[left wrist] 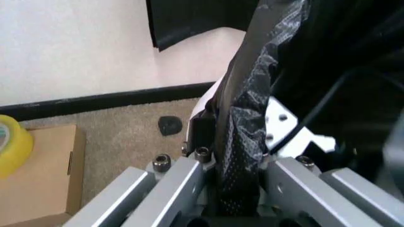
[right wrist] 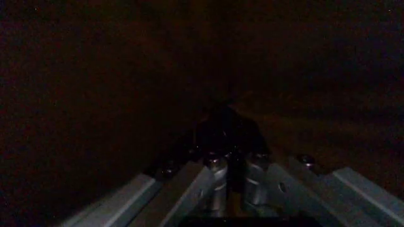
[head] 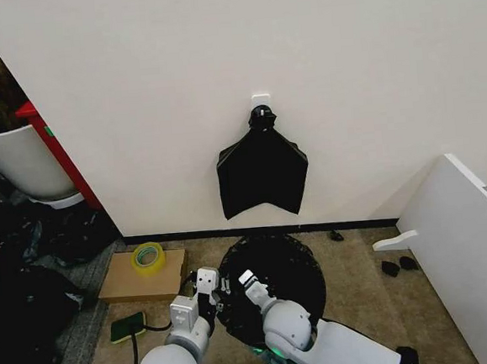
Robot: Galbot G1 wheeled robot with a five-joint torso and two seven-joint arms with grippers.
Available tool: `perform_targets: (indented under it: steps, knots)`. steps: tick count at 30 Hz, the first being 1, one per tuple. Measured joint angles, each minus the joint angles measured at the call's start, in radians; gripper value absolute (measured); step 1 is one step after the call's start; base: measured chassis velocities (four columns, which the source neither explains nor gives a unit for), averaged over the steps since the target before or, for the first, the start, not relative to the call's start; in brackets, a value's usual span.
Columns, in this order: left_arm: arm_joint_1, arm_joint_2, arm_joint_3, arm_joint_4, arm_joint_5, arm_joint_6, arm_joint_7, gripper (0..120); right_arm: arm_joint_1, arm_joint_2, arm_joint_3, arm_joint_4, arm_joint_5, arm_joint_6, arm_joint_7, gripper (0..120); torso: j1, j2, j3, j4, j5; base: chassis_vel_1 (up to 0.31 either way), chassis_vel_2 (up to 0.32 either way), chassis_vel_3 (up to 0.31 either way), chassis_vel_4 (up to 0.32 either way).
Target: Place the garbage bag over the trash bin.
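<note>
- Black garbage bag (head: 272,277), one, already spread over the mouth of the trash bin (head: 268,355), on the floor right in front of the robot; pale green base peeks out low.
- Left gripper (head: 204,284) at the bag's left rim, clamped on a fold of film.
- Right gripper (head: 249,283) reaches inside the bag mouth; fingers pinched together, grip unclear.
- Two grippers, one bin, one bag bundle (head: 262,169) on the wall.

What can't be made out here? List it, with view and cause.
- Trash bin: head view, the garbage bag drapes it and the arms block it; a green sliver shows.
- Right gripper: right wrist view is dark inside the bag, so its grip is unclear.
- Left gripper: left wrist view, bag film hides the fingertips.
</note>
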Motion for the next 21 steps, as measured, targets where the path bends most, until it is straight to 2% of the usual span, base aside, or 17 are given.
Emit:
perform_targets:
  steps: [6, 12, 18, 19, 21]
  knots:
    - [0.013, 0.004, -0.013, -0.011, -0.003, -0.004, 0.001, 0, -0.016, -0.036, -0.005, 0.006, 0.002, 0.0, 0.0, 0, 0.0, 0.0, 0.0, -0.0005, 0.0, 0.0, 0.0, 0.0, 0.0]
    - [0.026, 0.001, -0.016, -0.017, -0.001, -0.006, 0.002, 0, 0.002, 0.002, -0.023, 0.012, 0.015, 0.0, 0.002, 0, 0.0, 0.0, 0.0, 0.0001, 0.0001, 0.0, 0.0, 0.0, 0.0]
    - [0.037, 0.006, -0.032, -0.023, -0.005, -0.006, 0.003, 0, 0.012, -0.011, -0.005, 0.018, 0.032, 0.0, 0.008, 0, 0.0, 0.0, 0.0, -0.0001, 0.0001, 0.0, 0.0, 0.0, 0.0]
    - [0.037, 0.006, -0.04, -0.022, -0.026, -0.005, -0.001, 0, 0.004, -0.025, 0.008, 0.052, 0.052, 0.0, 0.007, 0, 0.0, 0.0, 0.0, -0.0002, 0.0, 0.0, 0.0, 0.0, 0.0]
    - [0.028, -0.001, -0.059, -0.005, -0.072, 0.001, -0.016, 0, -0.023, -0.053, 0.027, 0.142, 0.085, 0.0, 0.0, 8, 0.0, 0.0, 0.0, -0.0001, 0.0001, 0.0, 0.0, 0.0, 0.0]
